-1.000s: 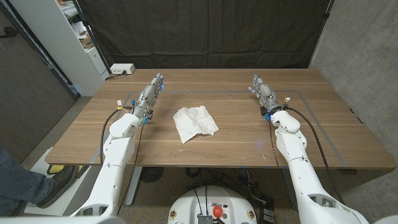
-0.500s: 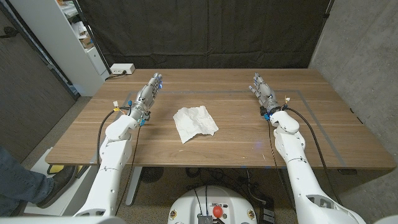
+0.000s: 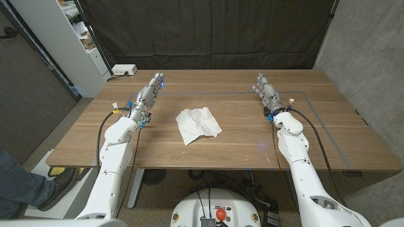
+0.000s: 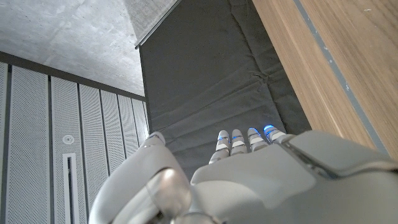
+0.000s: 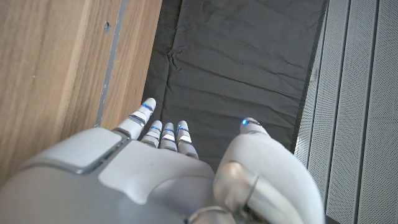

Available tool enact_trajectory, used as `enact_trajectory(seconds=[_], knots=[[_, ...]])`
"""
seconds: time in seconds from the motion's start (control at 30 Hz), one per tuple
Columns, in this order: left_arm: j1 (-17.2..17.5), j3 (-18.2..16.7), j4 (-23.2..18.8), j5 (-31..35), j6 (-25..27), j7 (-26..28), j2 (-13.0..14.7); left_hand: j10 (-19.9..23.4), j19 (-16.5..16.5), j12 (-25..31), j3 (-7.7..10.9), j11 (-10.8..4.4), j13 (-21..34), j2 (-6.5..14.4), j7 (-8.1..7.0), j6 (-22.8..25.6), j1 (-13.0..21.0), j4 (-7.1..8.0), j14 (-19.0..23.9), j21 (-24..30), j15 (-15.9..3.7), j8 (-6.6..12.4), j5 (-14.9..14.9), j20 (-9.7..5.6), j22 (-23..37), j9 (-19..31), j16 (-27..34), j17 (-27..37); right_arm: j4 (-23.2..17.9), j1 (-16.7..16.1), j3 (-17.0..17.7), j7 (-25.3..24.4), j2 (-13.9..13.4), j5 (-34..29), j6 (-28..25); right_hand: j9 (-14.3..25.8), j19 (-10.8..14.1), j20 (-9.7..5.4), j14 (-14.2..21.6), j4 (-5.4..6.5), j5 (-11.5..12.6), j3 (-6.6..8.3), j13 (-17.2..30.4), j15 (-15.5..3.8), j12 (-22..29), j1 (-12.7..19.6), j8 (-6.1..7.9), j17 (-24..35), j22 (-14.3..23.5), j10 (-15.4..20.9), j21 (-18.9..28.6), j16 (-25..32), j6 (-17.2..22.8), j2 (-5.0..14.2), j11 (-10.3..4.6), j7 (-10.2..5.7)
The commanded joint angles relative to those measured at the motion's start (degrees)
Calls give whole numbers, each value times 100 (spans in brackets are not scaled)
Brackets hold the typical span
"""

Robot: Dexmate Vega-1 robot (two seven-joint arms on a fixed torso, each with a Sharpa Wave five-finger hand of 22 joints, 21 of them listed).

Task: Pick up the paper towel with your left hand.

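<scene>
A crumpled white paper towel (image 3: 197, 123) lies on the wooden table (image 3: 240, 142) near its middle. My left hand (image 3: 149, 96) is to the towel's left, a short way from it, fingers stretched out toward the table's far edge and holding nothing. In the left wrist view the left hand (image 4: 249, 180) shows its palm side with straight fingers (image 4: 239, 140) against the dark curtain. My right hand (image 3: 267, 92) stands at the table's right, well away from the towel, fingers extended and empty. The right wrist view shows the right hand (image 5: 155, 180) with fingers apart.
A black curtain (image 3: 208, 31) hangs behind the table. A white power strip (image 3: 124, 70) sits at the far left corner, beside a white shelf unit (image 3: 69, 38). A person's leg and shoe (image 3: 25, 186) show at the lower left, off the table.
My left hand has lifted slightly and shifted a little to the left. The towel and the right hand have not moved.
</scene>
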Motion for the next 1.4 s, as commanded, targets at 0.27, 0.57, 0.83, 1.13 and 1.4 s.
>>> enact_trajectory(seconds=[0.27, 0.57, 0.83, 1.13, 1.4], knots=[[144, 8, -49, 200, -512, -75, 41, 29, -213, 37, 5, -23, -21, 60, -19, 51, 46, -79, 30, -42, -13, 17, -32, -7, 32, 16, 18, 11, 176, 117, -21, -87, 19, -40, 141, 8, -5, -22, -63, -11, -6, -14, 9, -18, 32, -53, 8, -6, 31, -19, -9, 11, 21, -13, 14, 16], [220, 45, -118, 278, -686, -89, 79, -20, -308, 15, 4, -50, -46, 73, -40, 47, 54, -99, -17, -53, -39, 3, -49, -32, 34, 16, -4, 11, 189, 124, -30, -125, 21, -53, 165, 5, -15, -24, -68, -21, -2, -19, 7, -17, 38, -50, 5, -23, 30, -17, -9, 15, 20, -15, 22, 12], [306, 78, -235, 289, -778, -141, 101, -10, -316, 18, 6, -55, -56, 82, -48, 49, 59, -108, -16, -45, -45, -1, -56, -33, 35, 16, -4, 11, 170, 95, -24, -76, 4, -11, 189, 3, -24, -24, -66, -26, 0, -28, 5, -19, 40, -55, 3, -35, 30, -20, -9, 20, 17, -24, 21, 8], [426, 87, -317, 241, -921, -236, 103, -23, -361, 11, 8, -61, -70, 93, -53, 53, 67, -121, -30, -49, -59, -4, -65, -39, 36, 17, -10, 11, 142, 69, -18, -52, -25, 8, 245, -3, -35, -33, 17, -51, 8, -59, -4, -109, 87, -60, 36, -83, 29, 99, -2, 55, 128, -63, -38, -87], [561, 65, -380, 401, -1214, -128, 84, -28, -378, 10, 10, -83, -78, 101, -75, 50, 73, -130, -35, -45, -76, -9, -70, -49, 36, 17, -12, 10, 159, 85, -7, -57, -25, 29, 227, -5, -37, -46, 28, -56, 11, -72, -7, -104, 87, -68, 33, -101, 29, 109, 0, 58, 135, -75, -28, -84]])
